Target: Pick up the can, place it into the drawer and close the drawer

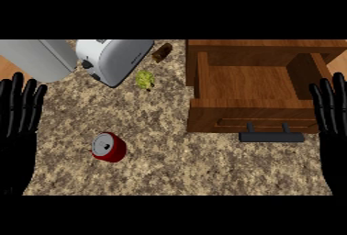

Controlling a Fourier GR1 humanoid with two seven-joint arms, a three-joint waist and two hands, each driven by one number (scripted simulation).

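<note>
A red can (108, 147) with a silver top stands on the speckled counter, low and left of centre. A wooden drawer (254, 87) is pulled open at the upper right, its inside bare, with a dark handle (271, 136) on its front. My left hand (19, 110) rests open at the left edge, fingers up, well left of the can. At the right edge my right hand (331, 110) rests open too, beside the drawer's right side. Neither hand touches anything.
A silver toaster (112, 59) lies at the top centre-left, next to a grey appliance (37, 59) in the top left corner. A small green item (144, 79) and a brown item (162, 53) lie near the toaster.
</note>
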